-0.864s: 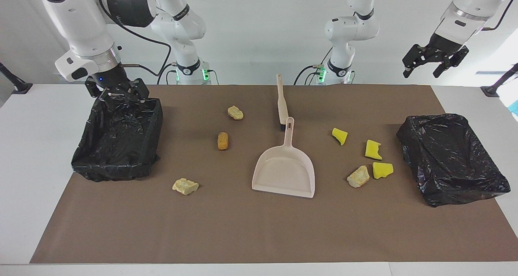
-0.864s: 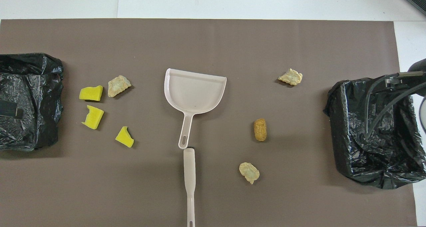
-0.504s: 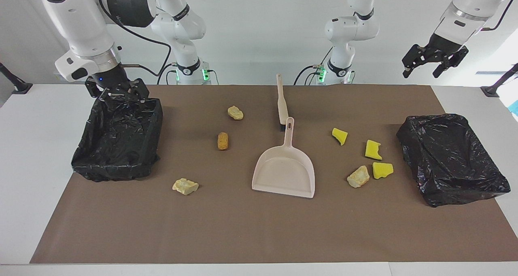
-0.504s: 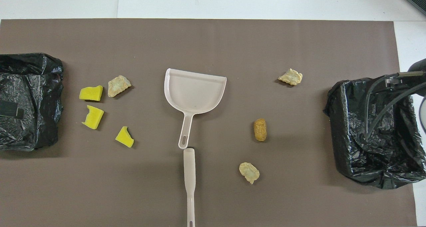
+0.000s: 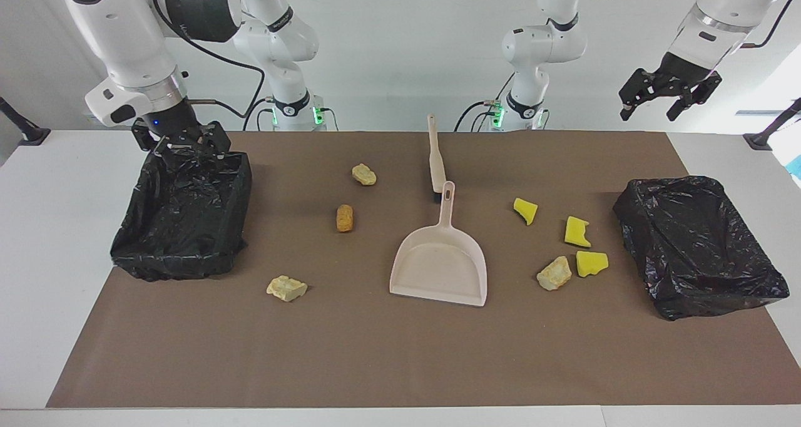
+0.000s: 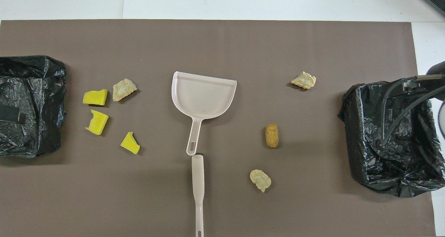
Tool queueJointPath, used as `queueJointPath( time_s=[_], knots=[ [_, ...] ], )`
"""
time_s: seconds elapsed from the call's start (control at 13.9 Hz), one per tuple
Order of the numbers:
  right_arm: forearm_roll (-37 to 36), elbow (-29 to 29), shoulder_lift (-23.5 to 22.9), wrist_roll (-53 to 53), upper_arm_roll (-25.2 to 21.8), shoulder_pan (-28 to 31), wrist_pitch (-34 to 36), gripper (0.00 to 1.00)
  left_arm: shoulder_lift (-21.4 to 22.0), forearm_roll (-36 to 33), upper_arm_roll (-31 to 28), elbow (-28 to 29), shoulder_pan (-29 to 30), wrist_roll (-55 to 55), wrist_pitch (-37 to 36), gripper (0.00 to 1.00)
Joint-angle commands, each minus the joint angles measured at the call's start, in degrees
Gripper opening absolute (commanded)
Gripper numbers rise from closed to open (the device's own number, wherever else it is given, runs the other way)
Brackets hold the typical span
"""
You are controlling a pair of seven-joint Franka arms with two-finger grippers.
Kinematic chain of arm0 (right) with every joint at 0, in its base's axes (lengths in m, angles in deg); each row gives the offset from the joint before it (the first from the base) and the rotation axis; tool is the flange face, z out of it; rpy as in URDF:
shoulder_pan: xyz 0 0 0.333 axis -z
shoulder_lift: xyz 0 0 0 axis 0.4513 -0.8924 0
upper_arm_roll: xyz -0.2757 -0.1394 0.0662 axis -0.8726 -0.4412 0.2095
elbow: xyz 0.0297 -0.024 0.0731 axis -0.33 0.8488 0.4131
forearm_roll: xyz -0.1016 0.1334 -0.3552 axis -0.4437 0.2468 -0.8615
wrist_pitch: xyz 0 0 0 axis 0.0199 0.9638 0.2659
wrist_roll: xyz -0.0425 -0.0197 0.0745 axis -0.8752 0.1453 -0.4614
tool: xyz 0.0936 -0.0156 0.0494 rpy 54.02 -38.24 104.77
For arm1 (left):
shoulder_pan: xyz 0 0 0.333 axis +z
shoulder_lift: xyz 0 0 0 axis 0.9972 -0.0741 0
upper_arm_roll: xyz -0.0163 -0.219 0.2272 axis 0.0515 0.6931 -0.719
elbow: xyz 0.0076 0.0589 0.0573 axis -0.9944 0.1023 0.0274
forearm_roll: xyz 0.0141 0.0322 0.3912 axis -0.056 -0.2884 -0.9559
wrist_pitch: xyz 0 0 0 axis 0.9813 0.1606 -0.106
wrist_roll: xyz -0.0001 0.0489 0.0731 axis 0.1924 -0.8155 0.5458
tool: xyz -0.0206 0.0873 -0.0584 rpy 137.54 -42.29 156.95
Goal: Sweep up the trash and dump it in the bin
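With the right gripper (image 5: 183, 145) high above the bin (image 5: 181, 217) at the frame's left, it could snag the bag if lowered. Both grippers' fingers are spread, the left gripper (image 5: 666, 95) upper right. Seven trash scraps (image 5: 576, 231) flank the central dustpan (image 5: 440, 261); one brush (image 5: 433, 154), two bins

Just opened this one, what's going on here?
Nothing is being handled yet. Seven scraps of trash lie scattered on the brown mat, none in the dustpan, which lies in the middle with the brush just nearer the robots. The right gripper is open, high above the bin at its end. The left gripper is open too, up in the air near the other bin.
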State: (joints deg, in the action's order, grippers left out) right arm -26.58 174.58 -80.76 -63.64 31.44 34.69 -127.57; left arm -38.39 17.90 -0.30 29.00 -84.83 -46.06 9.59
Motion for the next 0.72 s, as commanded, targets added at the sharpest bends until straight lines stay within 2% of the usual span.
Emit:
queueJointPath(
  time_s=[0.0,0.14,0.43,0.65],
  knots=[
    [1.16,0.60,0.84,0.88,0.06,0.49,0.10,1.00,4.54,1.67,-0.55,6.54,-4.24,2.03,0.58,1.00],
    [1.16,0.60,0.84,0.88,0.06,0.49,0.10,1.00,6.65,1.67,-0.46,10.85,-9.68,6.86,1.63,1.00],
    [1.25,0.60,0.84,0.88,0.06,0.49,0.10,1.00,12.98,3.43,-0.46,23.15,-20.14,13.54,7.16,1.00],
    [1.25,0.60,0.84,0.88,0.06,0.49,0.10,1.00,13.17,4.83,-0.46,29.31,-28.23,19.25,12.17,1.00]
  ],
)
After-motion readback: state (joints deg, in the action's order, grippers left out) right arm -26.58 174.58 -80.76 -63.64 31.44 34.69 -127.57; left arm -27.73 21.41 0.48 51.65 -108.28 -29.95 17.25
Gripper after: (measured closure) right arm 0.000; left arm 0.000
